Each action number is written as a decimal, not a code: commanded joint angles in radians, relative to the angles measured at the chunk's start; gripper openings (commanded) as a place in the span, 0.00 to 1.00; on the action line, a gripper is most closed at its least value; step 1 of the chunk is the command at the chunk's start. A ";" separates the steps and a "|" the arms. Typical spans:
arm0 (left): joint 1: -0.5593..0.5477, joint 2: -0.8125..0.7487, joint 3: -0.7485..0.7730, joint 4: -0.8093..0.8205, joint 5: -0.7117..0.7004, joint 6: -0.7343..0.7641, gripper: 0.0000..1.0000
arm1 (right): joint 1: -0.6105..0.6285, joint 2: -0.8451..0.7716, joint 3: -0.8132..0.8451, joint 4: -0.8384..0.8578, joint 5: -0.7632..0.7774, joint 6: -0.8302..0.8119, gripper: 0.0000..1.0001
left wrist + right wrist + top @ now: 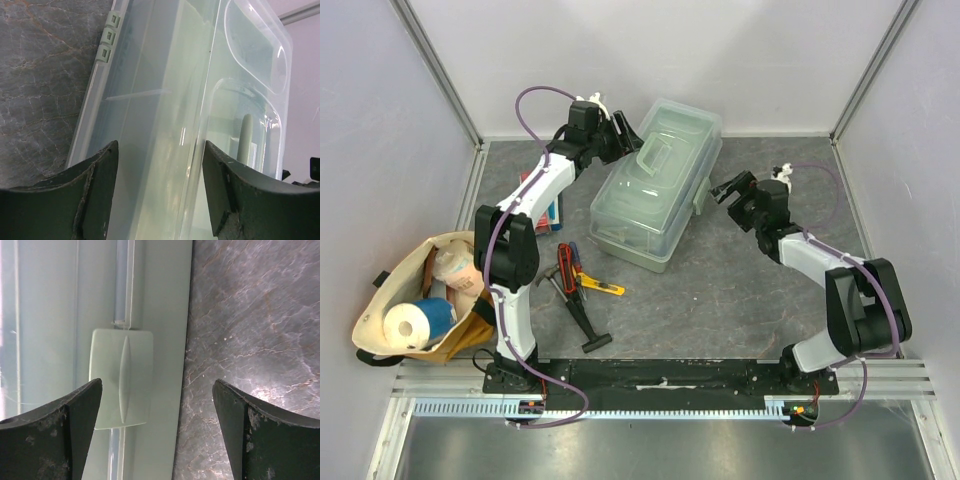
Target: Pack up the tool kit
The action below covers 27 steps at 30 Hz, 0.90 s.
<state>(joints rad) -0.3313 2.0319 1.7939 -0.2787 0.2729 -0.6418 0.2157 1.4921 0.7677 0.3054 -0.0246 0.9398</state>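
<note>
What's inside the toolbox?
The toolbox is shut. Through its translucent walls only pale inner dividers show; anything deeper can't be made out. The hammer, cutter and yellow knife lie outside on the table.

A tan cloth bag (372,318) slumps at the left edge of the grey marbled table (720,300), its mouth open. A white paper roll (405,325) and something blue (438,313) show inside, touching each other. Farther back lies a flat red-and-blue packet (550,208) — only partly visible. Pale walls (380,120) close in three sides, and a ribbed metal rail (660,408) runs along the near edge.
</note>
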 commanded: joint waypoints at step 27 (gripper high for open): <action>-0.015 0.005 -0.008 -0.226 0.092 0.067 0.68 | 0.047 -0.016 0.033 0.109 0.018 0.059 0.98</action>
<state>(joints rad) -0.3225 2.0254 1.8030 -0.3134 0.2977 -0.6170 0.2771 1.5375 0.8204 0.3588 -0.0364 0.9184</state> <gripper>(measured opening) 0.685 0.979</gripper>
